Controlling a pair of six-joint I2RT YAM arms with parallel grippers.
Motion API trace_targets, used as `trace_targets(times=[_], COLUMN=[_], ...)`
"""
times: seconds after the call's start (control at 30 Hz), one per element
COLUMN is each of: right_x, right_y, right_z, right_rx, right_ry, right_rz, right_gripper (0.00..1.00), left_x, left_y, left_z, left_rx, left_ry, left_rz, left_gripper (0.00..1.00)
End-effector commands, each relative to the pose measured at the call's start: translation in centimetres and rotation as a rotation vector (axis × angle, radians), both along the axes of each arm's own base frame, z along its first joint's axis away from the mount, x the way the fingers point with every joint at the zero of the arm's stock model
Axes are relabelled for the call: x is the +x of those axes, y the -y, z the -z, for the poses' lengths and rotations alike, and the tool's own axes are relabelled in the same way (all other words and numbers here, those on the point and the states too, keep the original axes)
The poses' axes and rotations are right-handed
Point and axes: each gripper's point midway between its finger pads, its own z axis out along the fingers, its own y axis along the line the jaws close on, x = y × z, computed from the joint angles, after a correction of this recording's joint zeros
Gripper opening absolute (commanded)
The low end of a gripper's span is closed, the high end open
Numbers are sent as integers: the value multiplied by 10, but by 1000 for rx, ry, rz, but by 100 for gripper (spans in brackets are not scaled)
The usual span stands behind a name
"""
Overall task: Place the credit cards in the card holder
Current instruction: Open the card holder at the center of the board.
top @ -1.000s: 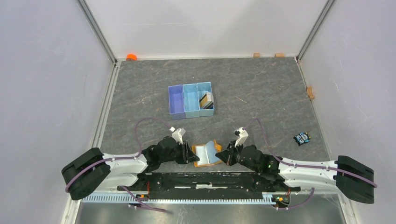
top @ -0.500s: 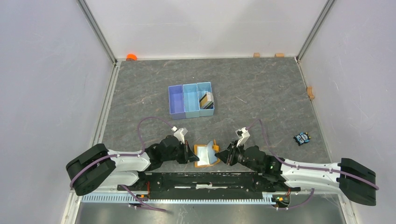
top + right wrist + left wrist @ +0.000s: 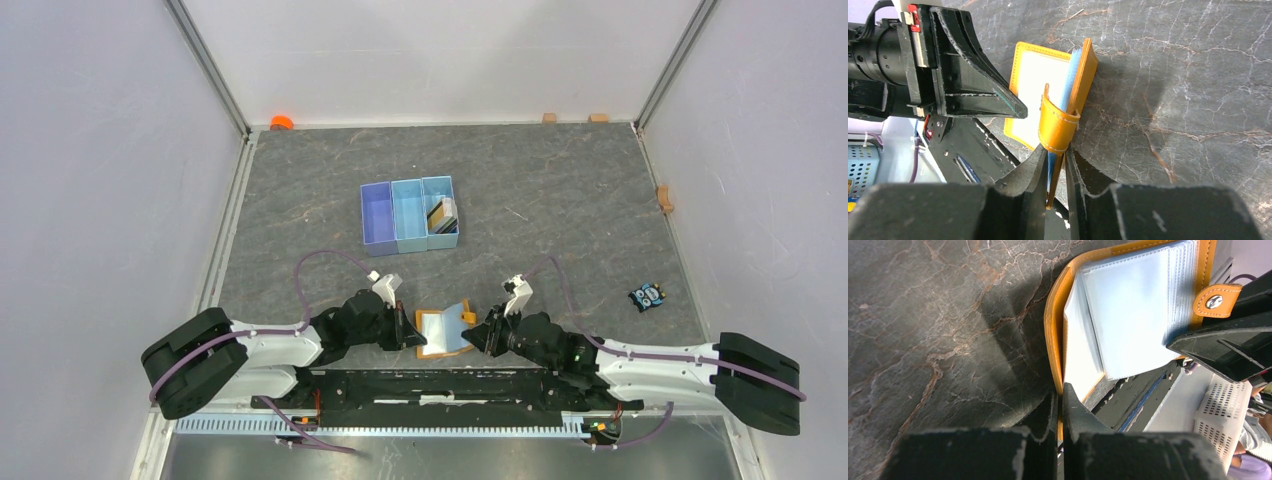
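Note:
The orange-tan card holder (image 3: 443, 332) lies open at the near table edge between both arms, its clear sleeves (image 3: 1128, 315) facing up. My left gripper (image 3: 1062, 390) is shut on the orange rim of its left flap. The right flap stands on edge, with its clasp tab (image 3: 1058, 125) curling over the top. My right gripper (image 3: 1055, 150) straddles that flap with its jaws narrowly open, and a thin gap shows beside the cover. The credit cards (image 3: 441, 213), black and gold among them, stand in the right compartment of a blue tray (image 3: 378, 215) further back.
A small black-and-blue gadget (image 3: 648, 297) lies to the right. An orange object (image 3: 281, 122) sits in the back left corner, and wooden blocks (image 3: 549, 117) sit along the back and right walls. The arms' black base rail (image 3: 440, 385) runs just in front of the wallet's near edge.
My left gripper has shut on the wallet's left flap. My right jaws have loosened around the right flap. The wallet is in about the same place, and its right flap now leans open a little more than a moment ago.

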Motion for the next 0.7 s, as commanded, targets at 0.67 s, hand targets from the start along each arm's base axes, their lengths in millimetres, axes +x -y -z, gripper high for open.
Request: trace_targets(times=[0.67], right_x=[-6], right_y=[-32], right_z=[-35], right_rx=[188], right_ry=[43], right_rz=[-84], right_gripper=[4], left_x=[1], left_y=[11], left_z=[0], left_rx=[-13], left_ry=[27], left_rz=[59], left_gripper=[2])
